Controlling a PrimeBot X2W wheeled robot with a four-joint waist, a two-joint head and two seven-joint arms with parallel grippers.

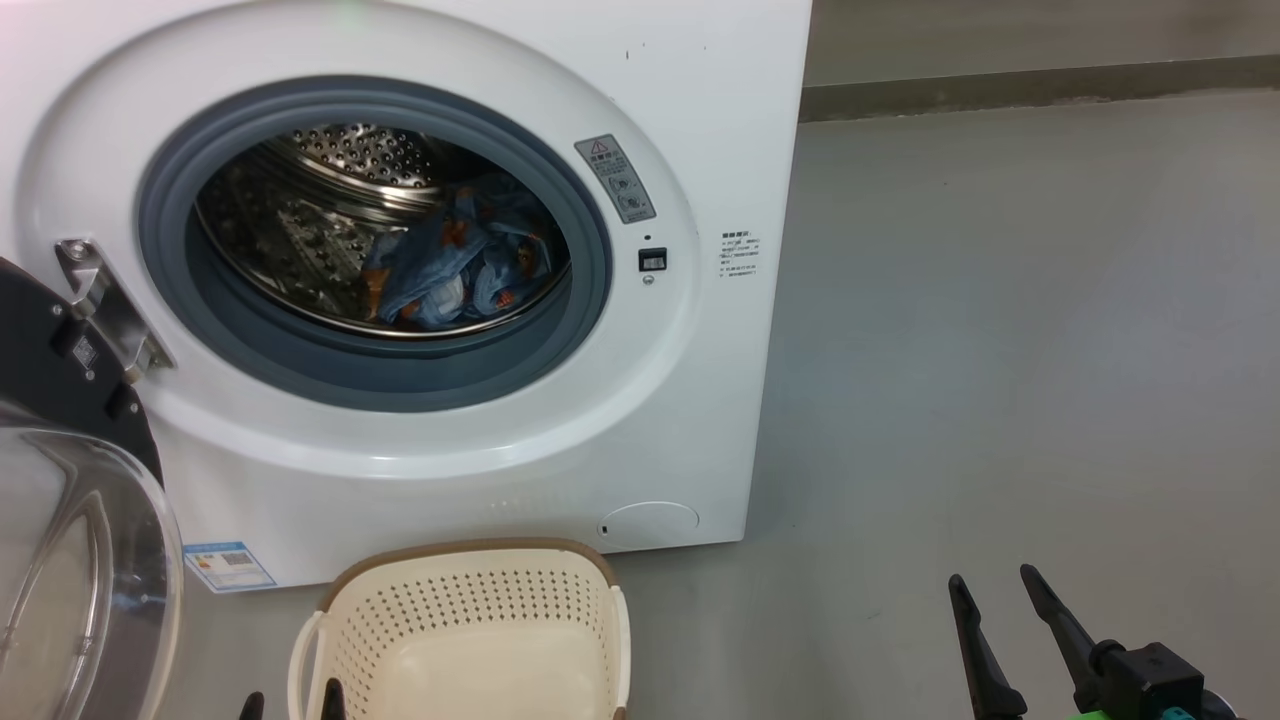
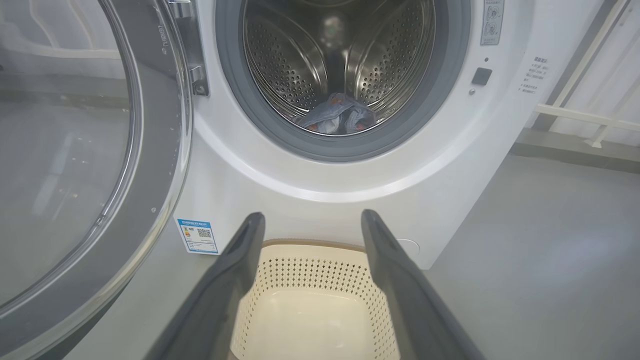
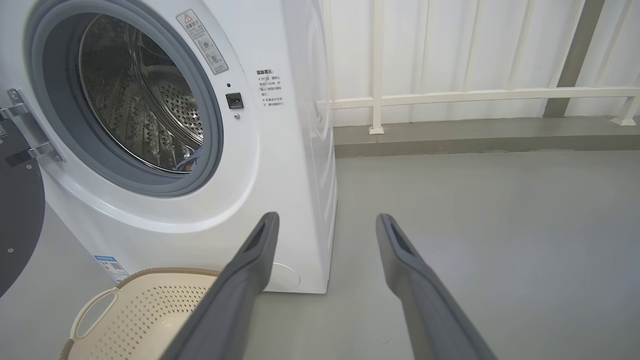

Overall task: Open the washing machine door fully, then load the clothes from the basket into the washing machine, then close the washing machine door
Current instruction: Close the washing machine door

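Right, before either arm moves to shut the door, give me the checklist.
1. Basket emptied: ok, nothing is left inside.
2. Clothes fully in the drum: ok, they lie on its floor.
3. Gasket free of fabric: ok, no cloth hangs over it.
4. Door open and within reach: ok, swung wide on its left-side hinge.
5. Left gripper and right gripper free: ok, both open and empty.
6. Basket out of the door's swing: cannot tell, it stands right in front of the machine.
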